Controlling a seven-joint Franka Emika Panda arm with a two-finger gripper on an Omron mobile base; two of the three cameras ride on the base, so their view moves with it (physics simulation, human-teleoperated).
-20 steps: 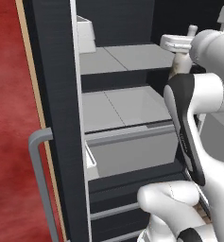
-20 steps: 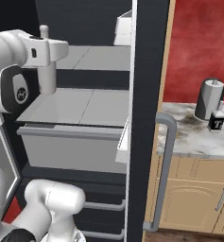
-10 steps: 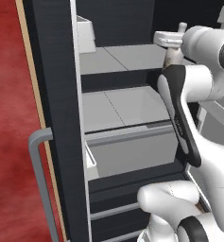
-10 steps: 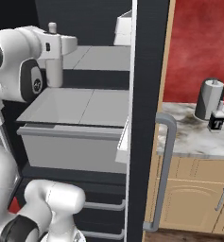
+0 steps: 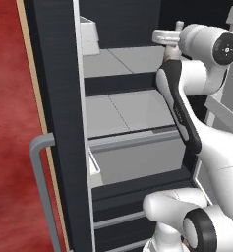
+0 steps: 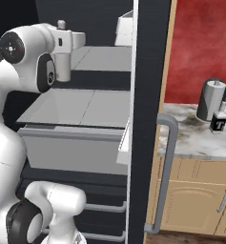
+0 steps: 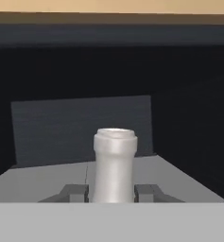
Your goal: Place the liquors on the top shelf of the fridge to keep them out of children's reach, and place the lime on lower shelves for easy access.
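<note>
My gripper (image 7: 112,191) is shut on the slim liquor bottle, whose white neck (image 7: 114,163) rises between the two fingertips. The hand (image 5: 168,38) hangs in front of the open fridge (image 5: 61,98), at about the height of the highest shelf in view (image 5: 118,61), and the bottle (image 6: 63,69) stands upright in it. A lower shelf (image 5: 123,110) lies beneath, with a drawer-like bin (image 5: 137,160) under that. The other liquor, a clear square bottle with a black "T" label (image 6: 219,122), stands on the marble counter (image 6: 190,138). The lime is out of view.
A grey paper-towel roll (image 6: 210,100) stands beside the square bottle. The fridge door (image 6: 148,109) stands open edge-on with its grey bar handle (image 6: 164,176). A white box (image 5: 88,34) sits high in the door. Tan cabinets (image 6: 200,200) lie under the counter.
The hand, still holding the slim bottle, has moved up and forward toward the top shelf of the fridge. Nothing else has shifted.
</note>
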